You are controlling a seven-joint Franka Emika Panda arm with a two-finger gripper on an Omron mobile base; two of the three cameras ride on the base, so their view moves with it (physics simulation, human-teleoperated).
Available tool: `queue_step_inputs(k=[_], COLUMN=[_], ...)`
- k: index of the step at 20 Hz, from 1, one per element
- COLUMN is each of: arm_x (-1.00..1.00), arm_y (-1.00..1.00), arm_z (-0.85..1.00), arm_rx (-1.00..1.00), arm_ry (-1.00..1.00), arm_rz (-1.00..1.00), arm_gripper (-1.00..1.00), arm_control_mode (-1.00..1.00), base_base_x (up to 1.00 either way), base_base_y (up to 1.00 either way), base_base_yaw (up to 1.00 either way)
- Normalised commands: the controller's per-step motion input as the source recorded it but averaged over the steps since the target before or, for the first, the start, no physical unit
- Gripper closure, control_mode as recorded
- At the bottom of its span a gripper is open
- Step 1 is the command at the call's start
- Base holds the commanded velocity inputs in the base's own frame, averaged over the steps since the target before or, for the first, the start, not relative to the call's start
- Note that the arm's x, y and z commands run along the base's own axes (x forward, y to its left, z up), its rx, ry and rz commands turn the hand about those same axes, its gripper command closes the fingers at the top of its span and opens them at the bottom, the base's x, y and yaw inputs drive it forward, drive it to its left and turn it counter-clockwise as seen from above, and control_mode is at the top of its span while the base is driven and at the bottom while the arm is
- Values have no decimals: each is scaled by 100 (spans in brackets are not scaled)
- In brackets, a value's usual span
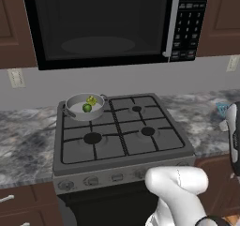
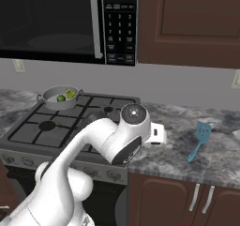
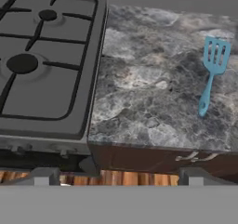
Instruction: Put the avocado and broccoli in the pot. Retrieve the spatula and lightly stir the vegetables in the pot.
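Grey pot [image 1: 84,107]: back-left burner of the stove [image 1: 123,131], avocado [image 1: 86,108] and broccoli [image 1: 91,100] already inside — loading looks done.
Spatula [image 3: 212,71]: flat on the tabletop [image 3: 148,97], right of the stove, about midway front to back — unclaimed.
Tool [image 3: 118,175]: jaws wide, empty, aimed toward the spatula.

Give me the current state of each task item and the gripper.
avocado: in the pot.
broccoli: in the pot, beside the avocado.
pot: upright on the stove's rear left burner.
spatula: lying flat on the counter right of the stove, not held.
gripper: open, empty.
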Motion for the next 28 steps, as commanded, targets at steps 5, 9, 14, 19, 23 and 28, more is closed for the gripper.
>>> queue_step_inputs(k=[5,9,14,19,23,28], arm_x=[33,39,64,35,27,41], arm_y=[-17,10,-72,-100,-100,-65], arm_z=[-9,-26,-15,-14,-21,-18], arm_rx=[-6,0,12,22,16,1], arm_ry=[26,0,5,8,12,16], arm_rz=[-8,-25,-31,-23,-1,0], arm_gripper=[-100,-100,-100,-100,-100,-100], arm_control_mode=[-100,-100,-100,-100,-100,-100], base_base_x=[0,0,0,0,0,0], base_base_y=[0,0,0,0,0,0], base_base_yaw=[0,0,0,0,0,0])
